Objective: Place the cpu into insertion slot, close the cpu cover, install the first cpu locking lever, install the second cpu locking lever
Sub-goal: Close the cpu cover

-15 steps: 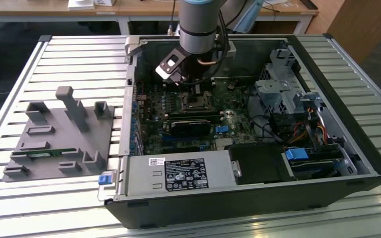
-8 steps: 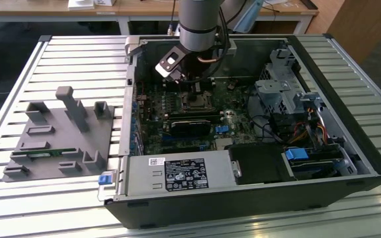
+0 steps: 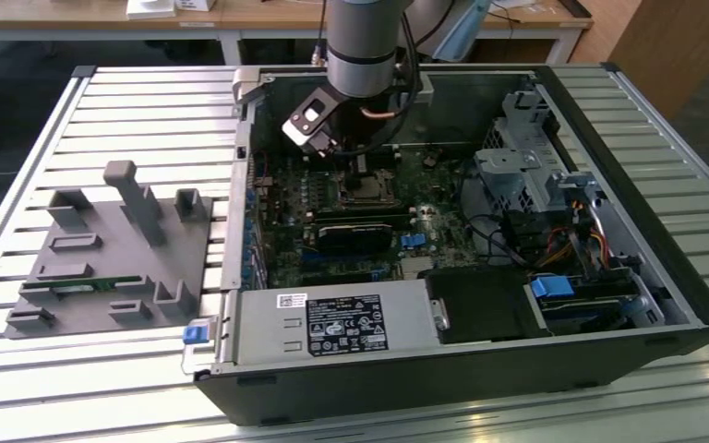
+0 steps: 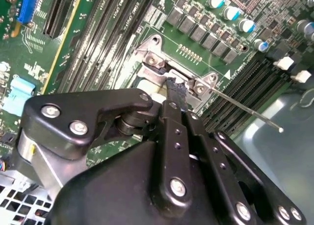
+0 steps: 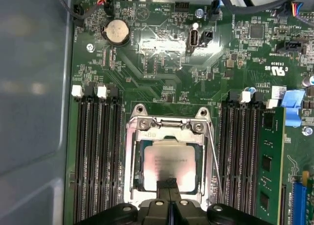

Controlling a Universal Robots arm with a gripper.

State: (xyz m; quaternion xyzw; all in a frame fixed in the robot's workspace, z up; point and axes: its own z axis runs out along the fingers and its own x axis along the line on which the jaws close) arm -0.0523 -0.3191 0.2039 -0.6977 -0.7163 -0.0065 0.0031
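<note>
The cpu (image 5: 167,161), a dull silver square, lies in the insertion slot (image 3: 364,191) on the green motherboard. The cpu cover (image 5: 169,131), a silvery frame with a square window, lies flat around the chip. My gripper (image 5: 169,185) is shut, its black fingertips pressed together over the near edge of the chip and cover. In the second wrist view the gripper (image 4: 175,90) touches down at the cover's hinge end. A thin wire locking lever (image 4: 245,111) sticks out from the socket, slanting away from the board; it runs along one side of the cover (image 5: 215,161).
Black memory slots (image 5: 98,156) flank the socket, with a green memory module (image 5: 267,161) in one. A coin battery (image 5: 117,31) sits further off. The case wall (image 5: 29,112) is close by. A grey fixture (image 3: 108,249) lies outside the case at the exterior view's left.
</note>
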